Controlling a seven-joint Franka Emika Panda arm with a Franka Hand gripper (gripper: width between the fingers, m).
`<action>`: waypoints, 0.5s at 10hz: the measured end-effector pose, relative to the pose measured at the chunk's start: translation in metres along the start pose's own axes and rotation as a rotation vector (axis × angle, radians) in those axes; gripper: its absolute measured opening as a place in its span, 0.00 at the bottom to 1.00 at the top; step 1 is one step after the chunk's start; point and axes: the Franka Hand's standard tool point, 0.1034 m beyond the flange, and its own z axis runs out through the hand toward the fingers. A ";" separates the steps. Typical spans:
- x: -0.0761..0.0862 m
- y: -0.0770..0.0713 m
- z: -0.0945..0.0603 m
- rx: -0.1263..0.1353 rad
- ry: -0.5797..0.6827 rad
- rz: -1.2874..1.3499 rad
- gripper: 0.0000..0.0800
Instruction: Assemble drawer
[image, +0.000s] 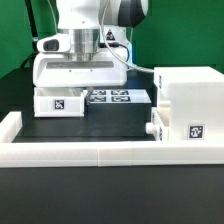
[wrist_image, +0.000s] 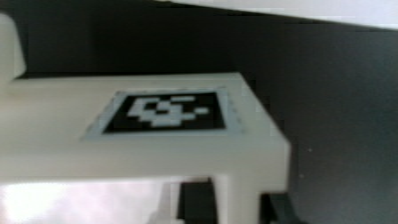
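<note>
Border wall: the long low white border wall (image: 100, 152) runs across the lower exterior view, with a short return at the exterior view's left. It fences in the black surface (image: 100, 125).
Small tray: one small tray (image: 105, 80) of the drawer sits at centre left of the exterior view, near the left return, with a strip of bare surface in front of it.
Tray label: a black-and-white square tag (image: 58, 103) on its front face. In the wrist view the tray (wrist_image: 71, 110) fills most of the frame and its tag (wrist_image: 169, 112) is blurred.
Pincer: the pincer (image: 85, 58) hangs from the arm down at the tray's right wall, its tips below the top rim. It is pinching the tray's wall.
Marker board: the marker board (image: 118, 97) lies flat just right of the tray, partly hidden behind it, its tags too small to read.
Housing: the large boxy housing (image: 190, 100) stands at the exterior view's right, close to the wall, well apart from the tray.
Housing label: one square tag (image: 196, 130), low on the front face.
Cut off: the upper arm leaves the top of the frame.
</note>
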 end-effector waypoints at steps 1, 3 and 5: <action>0.000 0.000 0.000 0.000 0.000 0.000 0.05; 0.002 -0.004 -0.002 0.011 -0.017 -0.029 0.05; 0.024 -0.014 -0.018 0.024 -0.019 -0.114 0.05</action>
